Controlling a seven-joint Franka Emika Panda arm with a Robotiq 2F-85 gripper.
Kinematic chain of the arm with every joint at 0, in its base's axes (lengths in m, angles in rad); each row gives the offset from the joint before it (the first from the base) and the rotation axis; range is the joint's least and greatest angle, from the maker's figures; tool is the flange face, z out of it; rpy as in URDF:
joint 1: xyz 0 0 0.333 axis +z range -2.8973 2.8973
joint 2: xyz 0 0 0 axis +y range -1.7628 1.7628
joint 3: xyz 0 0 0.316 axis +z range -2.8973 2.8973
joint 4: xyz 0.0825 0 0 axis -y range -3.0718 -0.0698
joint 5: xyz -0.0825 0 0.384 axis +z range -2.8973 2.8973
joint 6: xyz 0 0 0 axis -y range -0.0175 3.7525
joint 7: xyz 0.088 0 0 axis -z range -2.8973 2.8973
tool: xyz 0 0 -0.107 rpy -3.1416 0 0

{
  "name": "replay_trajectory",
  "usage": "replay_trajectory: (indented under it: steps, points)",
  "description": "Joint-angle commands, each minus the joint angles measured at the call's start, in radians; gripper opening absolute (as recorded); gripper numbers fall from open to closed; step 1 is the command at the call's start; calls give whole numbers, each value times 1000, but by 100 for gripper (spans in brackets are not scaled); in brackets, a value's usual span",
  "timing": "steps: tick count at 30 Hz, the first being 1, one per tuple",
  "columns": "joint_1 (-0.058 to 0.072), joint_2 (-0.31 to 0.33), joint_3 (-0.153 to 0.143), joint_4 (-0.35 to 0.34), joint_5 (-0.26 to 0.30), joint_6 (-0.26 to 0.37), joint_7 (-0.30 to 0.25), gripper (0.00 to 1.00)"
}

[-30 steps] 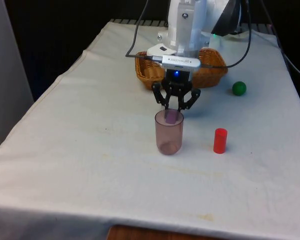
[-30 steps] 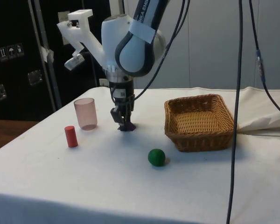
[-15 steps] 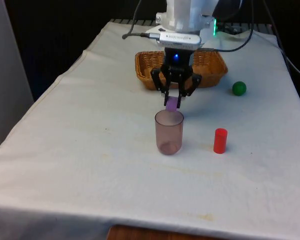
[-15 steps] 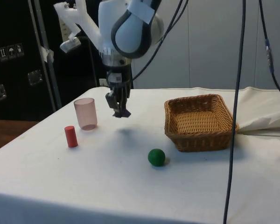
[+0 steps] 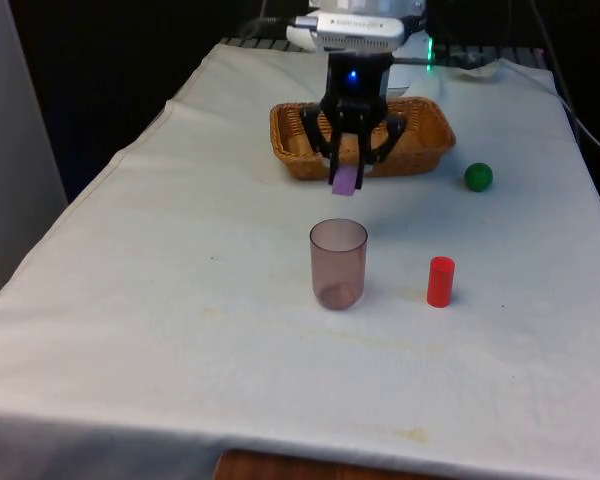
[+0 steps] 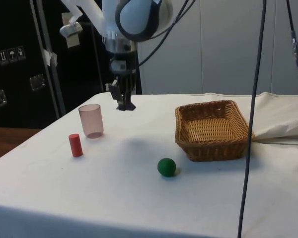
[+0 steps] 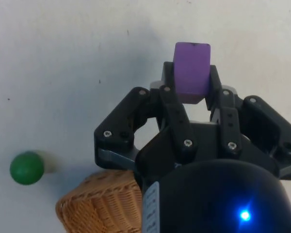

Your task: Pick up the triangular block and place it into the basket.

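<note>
Across the white-clothed table [image 5: 180, 300] we start with the biggest piece, the wicker basket [image 5: 420, 140] at the far end, sitting empty as far as we can see from the side view [image 6: 213, 130]. Above the cloth hangs the black gripper [image 5: 347, 175], well clear of the surface, its fingers [image 7: 170, 104] clamped on the purple triangular block [image 5: 346, 180]; from the wrist we see the block [image 7: 191, 72] pinched between the two pads and poking out past the tips. We place it in the air in front of the basket's near wall in the front view, and from the side [image 6: 125, 105] it is above the table between the cup and the basket, not over the basket. Next down, the translucent pinkish cup [image 5: 338, 264] stands upright near the table's middle. To the front view's right of it we have the red cylinder [image 5: 440, 281], also upright and apart from the cup. Smallest of all, the green ball [image 5: 478, 177] rests on the cloth just off the basket's corner.
</note>
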Motion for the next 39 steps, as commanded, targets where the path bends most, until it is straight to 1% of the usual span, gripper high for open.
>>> replay_trajectory:
  steps: [1,4,5,6,7,12,13,14,15,19,22,23,25,30,32,33,34,35,39]
  points:
    - [10,-10,-15,2,-23,-16,19,34]
    - [9,-32,-14,5,-28,-37,20,34]
    - [0,-33,-3,2,-9,-31,2,34]
    - [8,-36,-13,5,-28,-40,20,34]
    - [6,-41,-12,5,-27,-45,19,34]
    - [7,-43,-9,9,-23,-53,18,34]
    - [6,-44,-8,9,-21,-52,16,34]
    - [1,-45,-3,6,-11,-47,4,34]
    - [5,-44,-8,8,-19,-51,14,34]
    - [2,-45,-6,7,-14,-49,7,34]
    - [4,-57,-8,-3,-18,-49,8,34]
    - [1,-46,-4,6,-11,-47,3,34]
    - [6,-76,-11,-17,-24,-50,9,34]
    - [8,-120,-13,-53,-39,-52,16,34]
    - [8,-140,-13,-70,-49,-52,20,34]
    - [1,-135,-5,-66,-30,-50,4,34]
    - [8,-150,-12,-79,-54,-52,22,34]
    - [8,-169,-12,-96,-62,-52,25,34]
    - [8,-209,-12,-131,-78,-52,30,34]
